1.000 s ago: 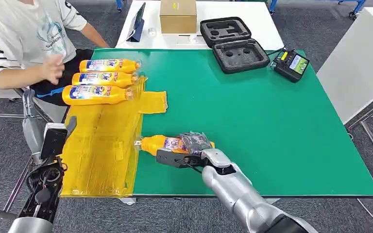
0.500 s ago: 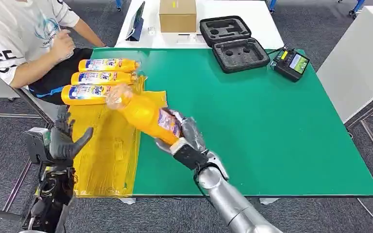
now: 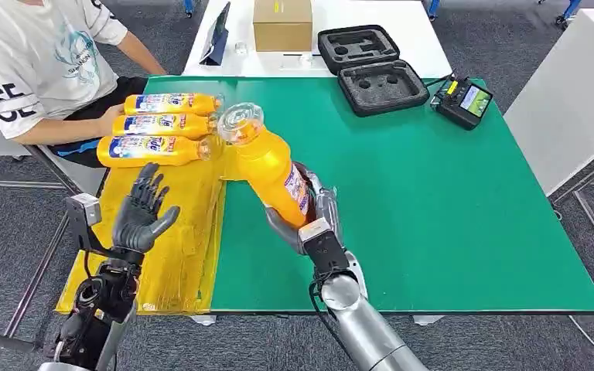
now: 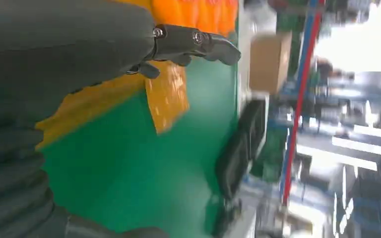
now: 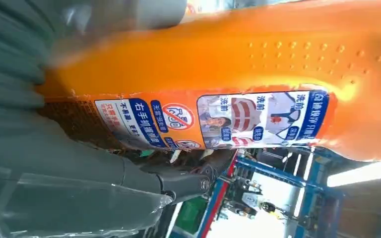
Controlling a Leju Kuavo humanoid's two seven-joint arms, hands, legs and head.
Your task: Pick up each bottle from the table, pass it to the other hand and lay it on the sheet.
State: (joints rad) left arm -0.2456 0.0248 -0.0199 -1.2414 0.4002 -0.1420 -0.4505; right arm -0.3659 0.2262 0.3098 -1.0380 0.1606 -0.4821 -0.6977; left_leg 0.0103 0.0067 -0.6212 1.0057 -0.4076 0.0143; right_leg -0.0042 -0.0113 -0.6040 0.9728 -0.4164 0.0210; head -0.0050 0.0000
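While I stand at the green table point(image 3: 448, 224):
Right hand point(image 3: 309, 220): my fingers wrap the orange detergent bottle's point(image 3: 271, 166) base — raised, tilted, clear cap toward my left.
Left hand point(image 3: 143, 212): fingers spread, holding nothing, above the yellow sheet point(image 3: 162, 255).
Beyond my left fingers: three laid bottles point(image 3: 158, 125) — a person point(image 3: 31, 62) beside them.

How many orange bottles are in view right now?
4. Three bottles lie side by side on the yellow sheet; one bottle is held aloft in the right hand.
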